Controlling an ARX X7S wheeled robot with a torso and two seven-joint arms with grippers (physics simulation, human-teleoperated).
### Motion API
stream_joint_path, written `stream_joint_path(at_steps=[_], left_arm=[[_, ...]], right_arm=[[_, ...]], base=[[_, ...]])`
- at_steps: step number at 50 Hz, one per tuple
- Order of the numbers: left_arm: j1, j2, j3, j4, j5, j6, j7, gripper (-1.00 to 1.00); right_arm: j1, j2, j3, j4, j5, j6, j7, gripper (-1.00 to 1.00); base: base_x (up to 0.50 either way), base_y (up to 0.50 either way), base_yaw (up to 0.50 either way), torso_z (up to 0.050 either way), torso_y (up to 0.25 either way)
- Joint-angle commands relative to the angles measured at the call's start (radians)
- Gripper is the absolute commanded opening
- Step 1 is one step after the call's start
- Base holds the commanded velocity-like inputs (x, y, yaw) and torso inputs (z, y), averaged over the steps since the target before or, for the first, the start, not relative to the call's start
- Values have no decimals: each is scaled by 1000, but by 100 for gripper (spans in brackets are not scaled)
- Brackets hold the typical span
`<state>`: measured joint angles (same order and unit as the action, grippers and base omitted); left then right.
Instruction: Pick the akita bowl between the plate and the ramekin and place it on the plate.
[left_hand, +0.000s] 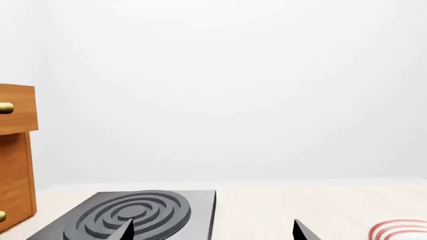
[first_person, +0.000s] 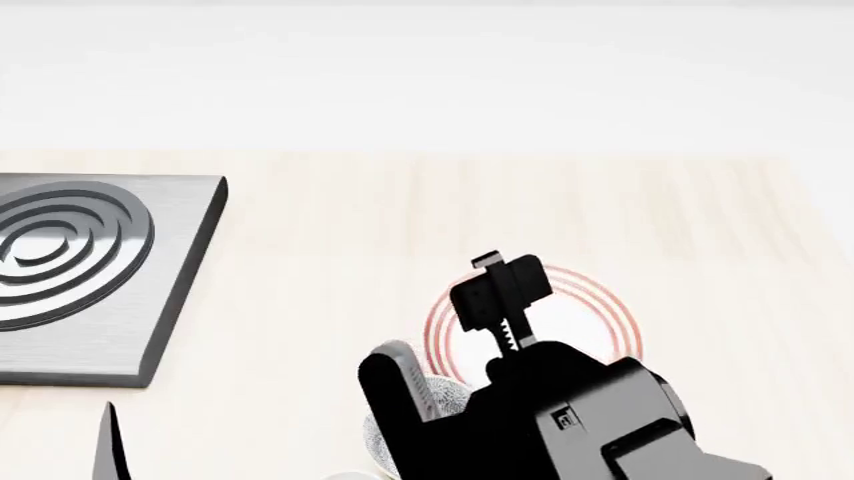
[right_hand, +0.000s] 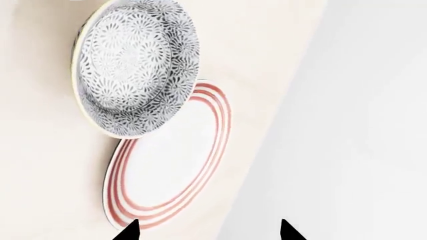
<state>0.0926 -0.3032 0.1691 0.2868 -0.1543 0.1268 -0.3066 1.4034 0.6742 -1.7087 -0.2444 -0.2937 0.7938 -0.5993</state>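
The akita bowl (right_hand: 133, 65), speckled grey and white, sits on the light wooden counter right beside the plate (right_hand: 170, 160), its rim overlapping the plate's edge in the right wrist view. The plate is white with red rings. In the head view the bowl (first_person: 447, 400) is mostly hidden behind my right arm, and the plate (first_person: 587, 310) shows past it. My right gripper (right_hand: 208, 231) is open and empty, its tips over the plate's near edge, short of the bowl. My left gripper (left_hand: 213, 231) is open and empty, low at the near left. The ramekin is partly in view at the bottom edge of the head view.
A dark square hob (first_person: 80, 270) with ring-shaped grooves lies on the counter's left; it also shows at the bottom of the left wrist view (left_hand: 133, 215). A wooden cabinet (left_hand: 13, 150) with brass knobs stands beyond it. A white wall backs the counter.
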Motion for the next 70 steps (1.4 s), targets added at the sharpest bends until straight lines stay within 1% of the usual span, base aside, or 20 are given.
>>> stream_joint_path(at_steps=[1, 12, 18, 27, 38, 45, 70], left_arm=[[0, 20, -28, 0, -14, -23, 36, 100], [4, 16, -28, -1, -23, -20, 34, 100], [1, 14, -27, -3, -27, -22, 32, 100], [1, 11, -26, -5, -29, -20, 28, 100], [-2, 7, -27, -9, -36, -20, 25, 100], [-5, 3, -26, -9, -38, -24, 23, 100], [-15, 2, -15, -39, -36, -15, 16, 100]], right_arm=[[-21, -52, 65, 11, 6, -31, 33, 100], [-42, -50, 40, -68, 0, -24, 14, 100], [-49, -49, 32, -65, -2, -31, 14, 100], [-64, -65, 30, -47, 2, -45, 24, 100], [-98, -97, 62, 12, 39, -79, 59, 100], [-117, -102, 71, 5, 83, -77, 29, 100], [-154, -104, 73, 59, 118, -108, 26, 100]], base=[[0, 0, 0, 0, 0], [0, 0, 0, 0, 0], [0, 0, 0, 0, 0], [0, 0, 0, 0, 0], [0, 0, 0, 0, 0], [0, 0, 0, 0, 0], [0, 0, 0, 0, 0]])
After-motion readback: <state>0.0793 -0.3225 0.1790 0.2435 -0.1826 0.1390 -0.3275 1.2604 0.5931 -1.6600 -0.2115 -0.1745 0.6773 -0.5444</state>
